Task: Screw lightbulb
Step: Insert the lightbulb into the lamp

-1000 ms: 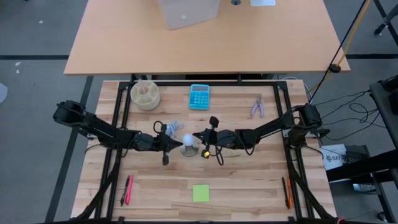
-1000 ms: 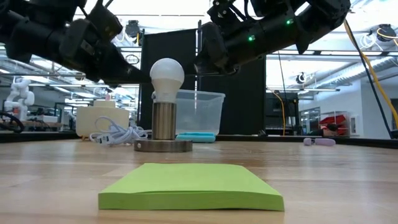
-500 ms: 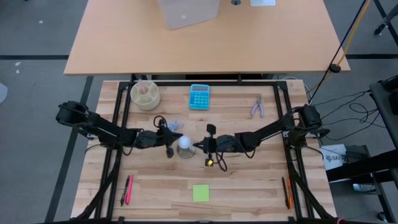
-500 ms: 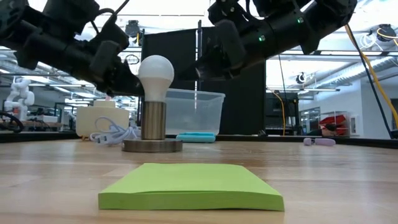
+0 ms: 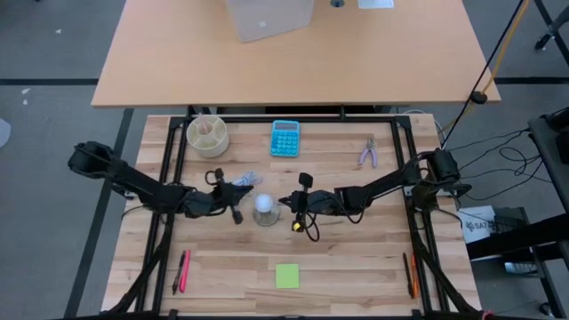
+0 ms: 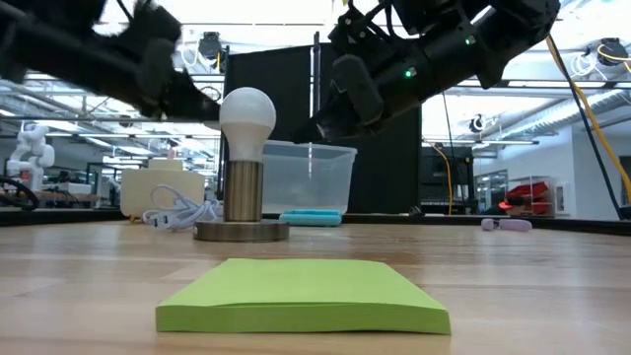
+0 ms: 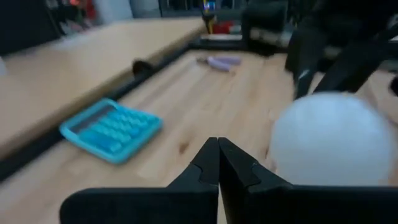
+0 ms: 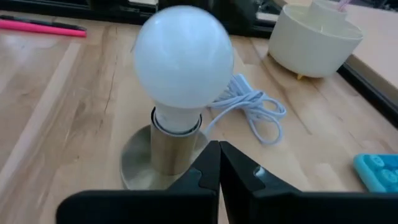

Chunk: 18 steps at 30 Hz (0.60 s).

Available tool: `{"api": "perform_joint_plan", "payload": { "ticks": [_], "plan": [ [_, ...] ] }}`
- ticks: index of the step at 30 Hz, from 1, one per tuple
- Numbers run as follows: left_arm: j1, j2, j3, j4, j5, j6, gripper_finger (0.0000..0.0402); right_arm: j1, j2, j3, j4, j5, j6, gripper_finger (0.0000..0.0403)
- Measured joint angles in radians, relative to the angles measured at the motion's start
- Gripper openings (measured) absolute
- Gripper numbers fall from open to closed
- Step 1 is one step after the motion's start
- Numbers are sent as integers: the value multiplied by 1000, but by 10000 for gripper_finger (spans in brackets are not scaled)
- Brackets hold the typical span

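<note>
The white lightbulb [image 5: 264, 205] stands upright, its base in the grey metal socket [image 6: 243, 205], which rests on the table at mid-table. It also shows in the low view [image 6: 246, 113], the left wrist view [image 7: 329, 140] and the right wrist view [image 8: 183, 59]. My left gripper [image 5: 242, 199] is shut, a short way to the bulb's left and apart from it. My right gripper [image 5: 283, 205] is shut, just right of the bulb at bulb height, with a gap between them. Its fingertips [image 8: 217, 152] point at the socket [image 8: 140, 165].
A white cable [image 5: 244, 182] lies just behind the socket. A cream cup [image 5: 207, 135], a blue calculator [image 5: 285, 138] and purple pliers [image 5: 368, 153] lie toward the far edge. A green sticky pad [image 5: 286, 276] and pens [image 5: 182, 271] lie near the front edge.
The bulb and its socket slid a little toward the table's left early in the second, staying upright. My left gripper has since risen a little and moved toward the table's far edge.
</note>
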Motion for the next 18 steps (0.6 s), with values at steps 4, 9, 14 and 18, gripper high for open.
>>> {"api": "perform_joint_plan", "payload": {
  "ticks": [4,9,14,18],
  "plan": [
    [-72,-113,0,-127,23,64,0,-5,0,0,1,0,5,0],
    [-95,-147,0,-185,169,65,0,-17,0,0,49,28,6,0],
    [-95,-113,0,-179,211,55,0,-23,17,1,122,29,7,0],
    [-84,-67,0,-98,263,60,0,-23,19,1,129,27,10,0]
  ]
}}
